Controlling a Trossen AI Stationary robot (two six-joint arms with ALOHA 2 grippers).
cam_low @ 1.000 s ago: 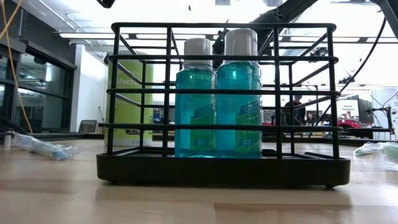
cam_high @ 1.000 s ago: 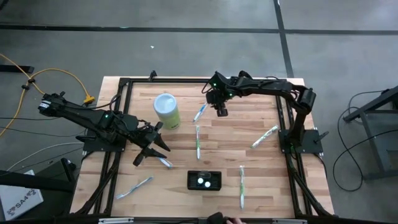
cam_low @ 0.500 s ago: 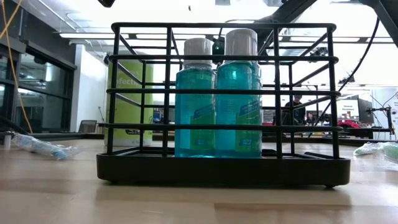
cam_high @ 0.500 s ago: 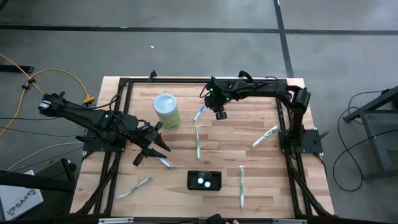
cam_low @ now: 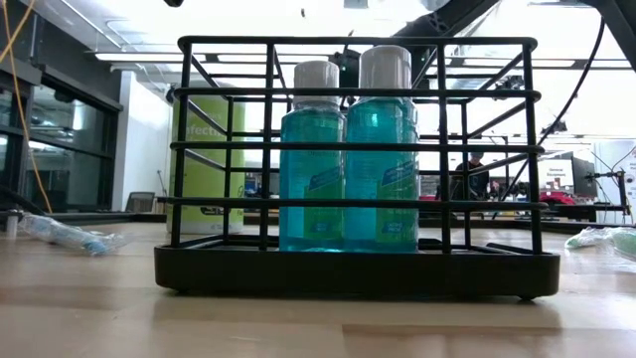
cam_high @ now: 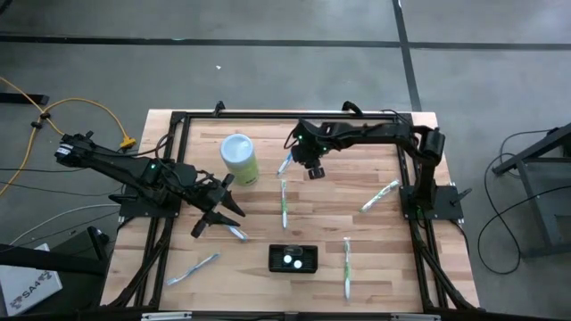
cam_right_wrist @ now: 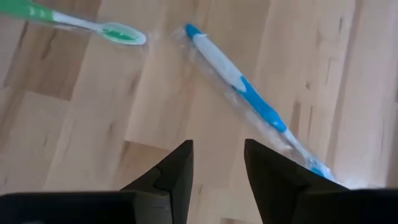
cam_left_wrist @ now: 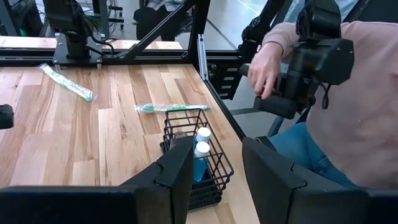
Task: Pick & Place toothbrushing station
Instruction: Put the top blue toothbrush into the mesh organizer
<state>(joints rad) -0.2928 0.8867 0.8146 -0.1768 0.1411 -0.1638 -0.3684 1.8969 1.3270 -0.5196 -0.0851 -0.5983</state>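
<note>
A: What is lying on the worktop (cam_high: 357,178)?

B: Pale wood planks are carrying wrapped toothbrushes, a green cylinder (cam_high: 239,158) and the black station (cam_high: 293,259) near the front edge, holding 2 blue bottles (cam_low: 346,169).

A: And the claws?

B: The right claw (cam_high: 312,169) is hovering open over a blue toothbrush (cam_right_wrist: 249,96), empty. The left claw (cam_high: 217,214) is waiting open at the left side, empty.

A: The room?

B: Grey floor (cam_high: 268,71), a yellow cable (cam_high: 53,111), and a person (cam_left_wrist: 348,106) sitting beyond the worktop, gripping a black device.
</note>
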